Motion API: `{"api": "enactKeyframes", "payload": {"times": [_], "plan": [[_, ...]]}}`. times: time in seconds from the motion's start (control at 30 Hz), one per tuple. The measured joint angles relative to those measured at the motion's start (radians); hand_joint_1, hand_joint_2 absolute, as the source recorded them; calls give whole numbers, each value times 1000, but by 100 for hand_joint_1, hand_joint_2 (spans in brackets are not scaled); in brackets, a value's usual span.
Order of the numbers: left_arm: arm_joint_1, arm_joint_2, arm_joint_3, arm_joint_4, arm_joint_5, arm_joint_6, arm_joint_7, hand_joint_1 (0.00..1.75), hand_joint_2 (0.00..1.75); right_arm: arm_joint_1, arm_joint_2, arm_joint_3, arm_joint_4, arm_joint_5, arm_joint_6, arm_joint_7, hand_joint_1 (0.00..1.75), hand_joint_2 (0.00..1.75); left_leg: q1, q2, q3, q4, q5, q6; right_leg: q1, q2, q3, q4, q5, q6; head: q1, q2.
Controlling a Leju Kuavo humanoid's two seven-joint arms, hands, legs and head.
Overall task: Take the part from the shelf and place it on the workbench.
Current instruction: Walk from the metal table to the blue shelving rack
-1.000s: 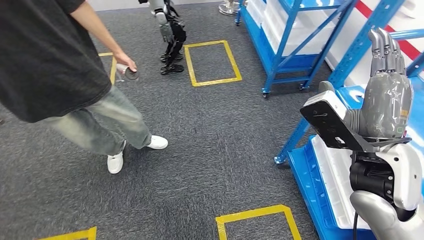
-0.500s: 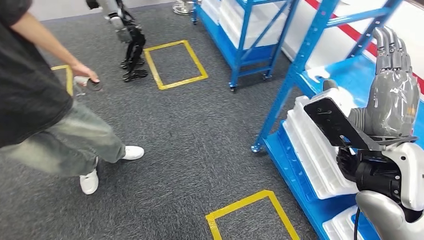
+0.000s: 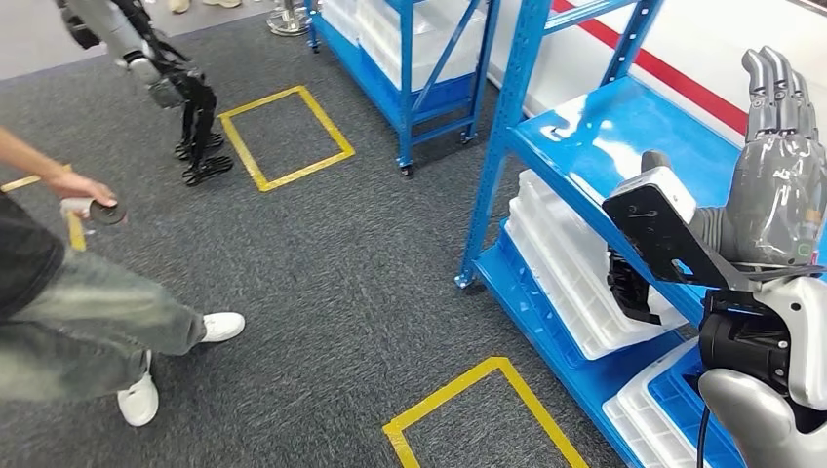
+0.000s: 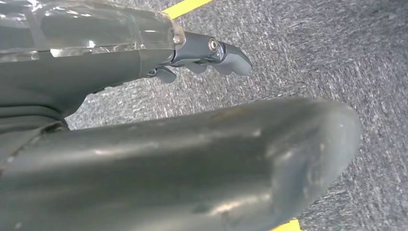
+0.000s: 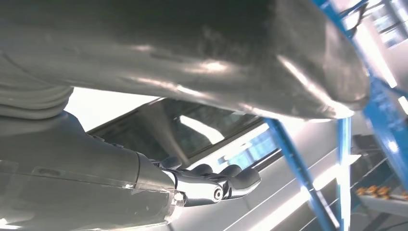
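Standing at the left of the head view, a person (image 3: 59, 312) in pale jeans and white shoes holds a small dark thing (image 3: 105, 213) in one hand. Far left, another robot (image 3: 161, 78) stands on the grey carpet (image 3: 332, 263) beside a yellow tape box (image 3: 283, 136). A second tape box (image 3: 478, 409) lies near. To the right stands a blue shelf (image 3: 595, 136) with white trays (image 3: 575, 263) on its low level, and a dark part (image 3: 632, 283) sits on one tray there, under the raised arm. At the far right, the right hand (image 3: 775, 166) is held up with fingers straight and close together, holding nothing. The left hand (image 4: 207, 53) hangs over the carpet, fingers a little curled, with nothing in it. No writing can be read.
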Motion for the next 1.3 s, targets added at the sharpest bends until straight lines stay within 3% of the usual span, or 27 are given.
{"api": "enactKeyframes", "payload": {"times": [0.03, 0.1, 0.17, 0.23, 0.27, 0.3, 0.37, 0.43, 0.47, 0.5, 0.6, 0.67, 0.73, 0.8, 0.87, 0.93, 0.97, 1.0, 1.03, 1.07, 1.1, 1.17, 1.2, 1.23, 1.27, 1.3], "plan": [[1, 0, 0, 0, 1, 1, -1, 0, 0, -1, 0, -5, 0, 0, 3, 0, 0, 0, 4, -8, 17, -51, 43, -2, -3, 13, 1, 5, -3, 4, -1, 0], [2, 0, 0, 0, 2, 1, -3, 0, 0, -2, 0, -13, 0, -1, 9, 0, 0, 0, 15, -59, 64, -165, 102, -5, -7, 36, -3, 20, -14, 16, -4, 0], [3, -1, 0, 0, 4, 2, -4, 0, 0, -4, -1, -17, 0, -2, 13, 0, 0, 0, 20, -91, 87, -212, 107, 2, -10, 60, -12, 31, -18, 29, -7, 0], [3, -1, 0, 1, 5, 3, -5, 0, 0, -4, -2, -22, 0, -2, 14, 0, 0, 0, 17, -67, 92, -216, 103, 16, -15, 85, -19, 30, -15, 40, -7, 0], [3, -1, 0, 1, 5, 3, -5, 0, 0, -4, -3, -26, 0, -2, 15, 0, 0, 0, 17, -53, 95, -219, 103, 22, -15, 78, -24, 36, -19, 44, -5, 0], [3, -1, 0, 1, 5, 3, -6, 0, 0, -5, -5, -30, 0, -2, 15, 0, 0, 0, 17, -37, 98, -222, 103, 28, -14, 59, -35, 57, -31, 48, -1, 0], [3, 0, 1, 1, 6, 4, -8, 0, 0, -7, -6, -35, 0, -3, 14, 0, 0, 0, 13, -4, 104, -224, 100, 37, -10, 3, -87, 161, -82, 55, 10, 0], [5, 0, 1, 2, 7, 4, -9, 0, 0, -4, -5, -36, 1, -6, 14, 0, 0, 0, 7, 30, 107, -224, 95, 42, -11, -21, -151, 281, -124, 57, 16, 0], [5, 0, 1, 2, 8, 4, -9, 0, 0, -2, -4, -37, 2, -7, 14, 0, 0, 0, 5, 45, 109, -224, 92, 43, -10, -25, -164, 303, -122, 56, 17, 0], [4, 0, 1, 2, 9, 4, -9, 0, 0, 0, -4, -39, 2, -8, 14, 0, 0, 0, 2, 59, 112, -224, 89, 43, -9, -28, -158, 288, -102, 52, 17, 0], [2, -3, 1, 2, 11, 4, -10, 0, 0, 3, -7, -51, 2, -10, 12, 0, 0, 0, -5, 93, 125, -226, 78, 39, 4, -64, -64, 109, -18, 29, 16, 0], [1, -6, 1, 2, 12, 4, -11, 0, 0, 3, -10, -59, 2, -10, 11, 0, 0, 0, -7, 110, 130, -229, 74, 31, 17, -88, -29, 42, -9, 16, 15, 0], [1, -9, 1, 2, 12, 4, -11, 0, 0, 6, -12, -64, 0, -10, 11, 0, 0, 0, -6, 124, 137, -236, 72, 21, 20, -76, -25, 31, -10, 7, 14, 0], [-1, -11, 1, 2, 12, 4, -11, 0, 0, 8, -14, -70, -1, -10, 10, 0, 0, 0, -4, 78, 137, -222, 56, 12, 16, -60, -15, 14, -4, 0, 11, 0], [-1, -11, 1, 2, 12, 4, -12, 0, 0, 8, -15, -74, -3, -10, 8, 0, 0, 0, -4, 13, 97, -139, 9, 9, 11, -46, -6, 2, 0, -6, 5, 0], [4, -11, 1, 2, 12, 4, -12, 0, 0, 12, -14, -75, -3, -11, 8, 0, 0, 0, -6, 0, 25, -14, -38, 8, 12, -26, -5, 2, -1, -10, 2, 0], [6, -11, 1, 2, 12, 4, -12, 0, 0, 14, -13, -76, -2, -12, 8, 0, 0, 0, -6, 1, -2, 22, -39, 8, 12, -14, -4, 4, -3, -11, 1, 0], [7, -11, 1, 2, 12, 4, -12, 0, 0, 15, -13, -78, -2, -12, 8, 0, 0, 0, -5, 1, -12, 25, -21, 8, 12, -2, -3, 6, -5, -11, 0, 0], [6, -11, 1, 2, 12, 5, -12, 0, 0, 15, -13, -80, -1, -13, 8, 0, 0, 0, -5, -1, -5, -8, 15, 8, 11, 11, -1, 9, -8, -10, -1, 0], [6, -11, 1, 2, 12, 5, -12, 0, 0, 15, -14, -82, 0, -13, 8, 0, 0, 0, -3, -18, 15, -66, 59, 8, 9, 22, 0, 13, -12, -7, -3, 0], [6, -11, 1, 2, 12, 6, -12, 0, 0, 15, -14, -84, 1, -13, 8, 0, 0, 0, 1, -52, 38, -124, 93, 9, 8, 34, -1, 20, -17, -2, -4, 0], [5, -11, 1, 2, 12, 8, -11, 0, 0, 11, -14, -86, 3, -14, 9, 0, 0, 0, 6, -103, 70, -201, 120, 13, 4, 59, -9, 33, -25, 9, -6, 0], [5, -11, 1, 2, 12, 8, -11, 0, 0, 7, -14, -87, 5, -14, 9, 0, 0, 0, 6, -108, 75, -210, 115, 18, 1, 72, -14, 36, -26, 15, -6, 0], [5, -11, 1, 2, 12, 9, -11, 0, 0, 4, -14, -88, 8, -14, 10, 0, 0, 0, 4, -92, 78, -214, 113, 23, -3, 88, -17, 36, -24, 21, -6, 0], [4, -10, 1, 2, 12, 10, -11, 0, 0, 0, -15, -89, 10, -13, 11, 0, 0, 0, 4, -77, 82, -217, 113, 28, -4, 89, -20, 36, -24, 26, -5, 0], [3, -9, 1, 2, 12, 11, -11, 0, 0, -5, -16, -90, 12, -12, 12, 0, 0, 0, 4, -59, 87, -222, 112, 34, -3, 75, -26, 46, -31, 32, -2, 0]]}}
